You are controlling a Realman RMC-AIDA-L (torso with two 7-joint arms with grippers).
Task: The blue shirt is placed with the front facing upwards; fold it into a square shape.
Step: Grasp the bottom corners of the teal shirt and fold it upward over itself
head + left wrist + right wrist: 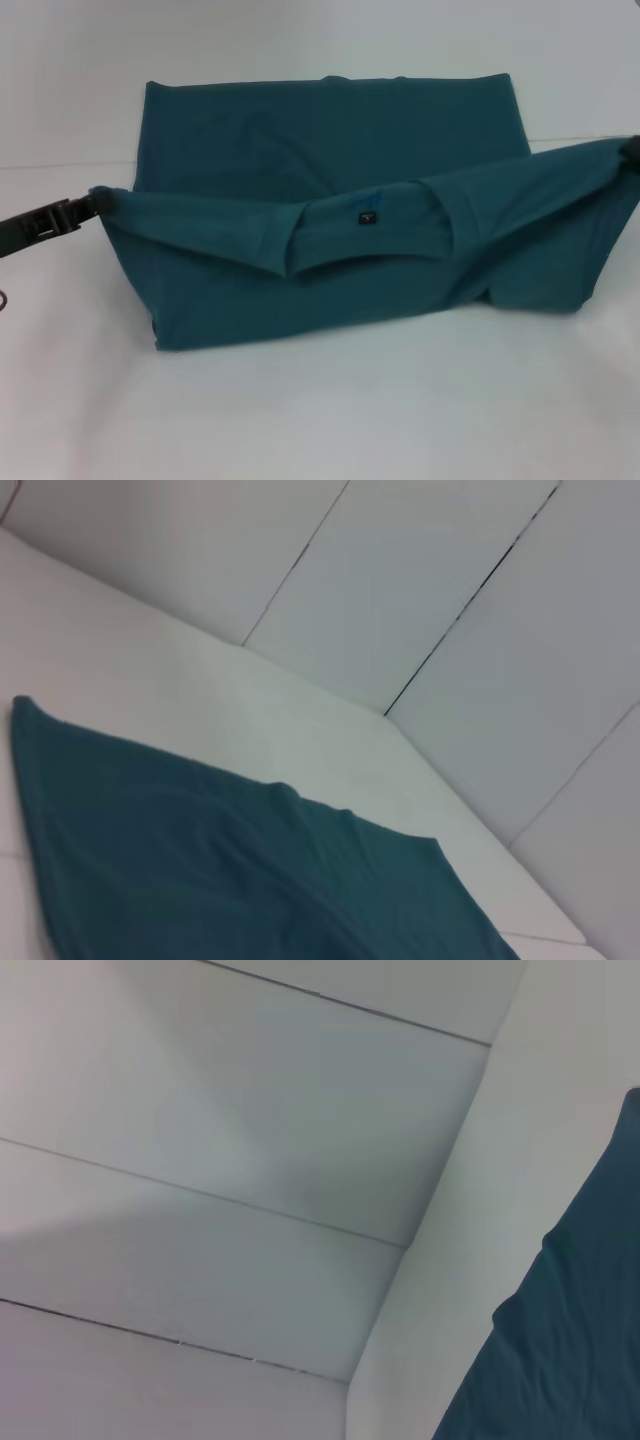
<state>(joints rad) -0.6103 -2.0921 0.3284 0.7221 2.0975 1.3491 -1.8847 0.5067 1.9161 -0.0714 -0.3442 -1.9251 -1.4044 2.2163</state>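
One blue shirt [330, 190] between two claws, left [88, 207] and right [630, 152].

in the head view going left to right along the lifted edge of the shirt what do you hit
left gripper holding the left end of the blue shirt → the shirt's left sleeve fold → collar with the small dark label → the shirt's raised right end → right gripper at the picture's right edge

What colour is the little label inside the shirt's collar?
Dark, nearly black, against the teal-blue shirt. The label shows best in the head view.
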